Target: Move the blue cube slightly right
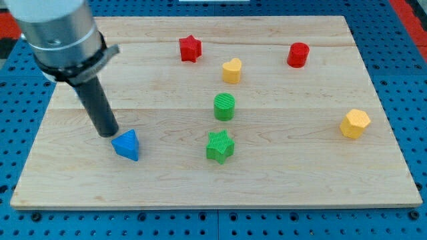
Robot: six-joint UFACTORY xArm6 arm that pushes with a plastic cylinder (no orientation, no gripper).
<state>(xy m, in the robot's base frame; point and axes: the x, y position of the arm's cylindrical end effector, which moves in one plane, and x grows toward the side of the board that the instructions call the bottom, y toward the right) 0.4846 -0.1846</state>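
Note:
The blue block [127, 145], which looks like a triangular wedge, sits at the view's lower left on the wooden board [280, 180]. My tip [109, 134] rests just to the upper left of it, touching or nearly touching its left edge. The dark rod slants up to the grey arm body at the view's top left.
A red star [190, 48] and a red cylinder [298, 55] lie near the view's top. A yellow heart [231, 70] sits below them. A green cylinder [225, 107] and a green star [219, 146] stand mid-board. A yellow hexagon [355, 123] is at the right.

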